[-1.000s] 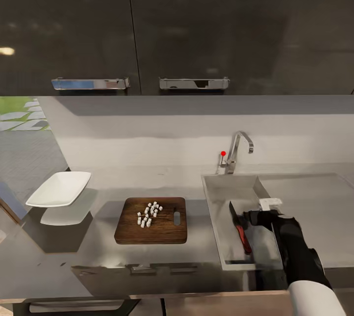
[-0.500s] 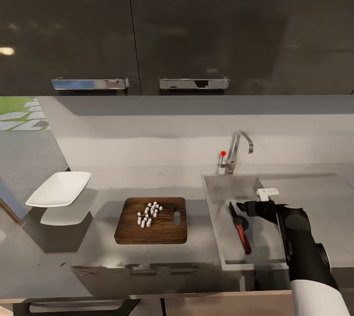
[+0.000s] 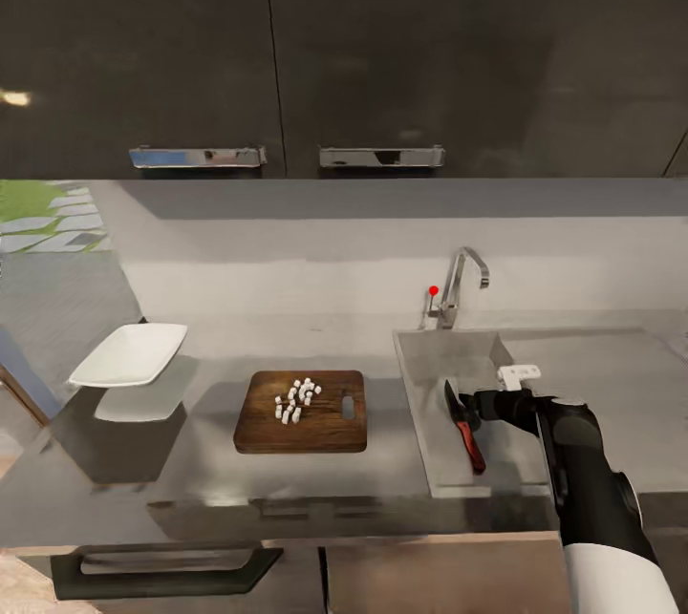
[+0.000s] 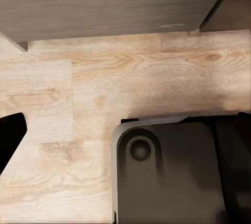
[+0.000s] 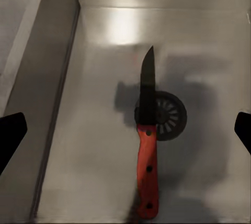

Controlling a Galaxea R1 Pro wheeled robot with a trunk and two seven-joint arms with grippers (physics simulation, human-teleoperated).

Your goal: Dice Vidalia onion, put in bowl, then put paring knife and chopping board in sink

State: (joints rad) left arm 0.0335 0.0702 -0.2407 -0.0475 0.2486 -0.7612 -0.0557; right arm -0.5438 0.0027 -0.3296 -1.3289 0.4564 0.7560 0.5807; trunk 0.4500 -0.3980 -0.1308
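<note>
The knife (image 3: 464, 423) is lying flat on the floor of the sink (image 3: 420, 423), free of any grip. In the right wrist view the knife (image 5: 147, 145) is resting with its dark blade pointing toward the far wall of the basin and its red handle toward the camera, and the join of blade and handle is crossing the round drain (image 5: 166, 115).

The right end effector (image 3: 470, 400) is hovering over the sink just beside the knife, with its fingers spread apart and nothing between them. In the right wrist view the fingertips (image 5: 10, 135) are showing at the two edges, wide apart, with the knife lying between and below them.

The board (image 3: 302, 411) is sitting on the desk (image 3: 201, 480) to the left of the sink, apart from it. A cluster of small white onion dice (image 3: 296, 400) is resting on the board, toward its middle. The bowl (image 3: 130, 354) is standing near the left end of the desk, well apart from the board. The faucet (image 3: 457, 285) is rising behind the sink, with its red-tipped lever to its left.

The left wrist view is looking at a pale wood floor (image 4: 78, 104) and a dark part of the robot's base (image 4: 167, 177). One dark fingertip of the left end effector (image 4: 9, 135) is showing at the edge there, and I cannot tell whether that one is spread or closed.
</note>
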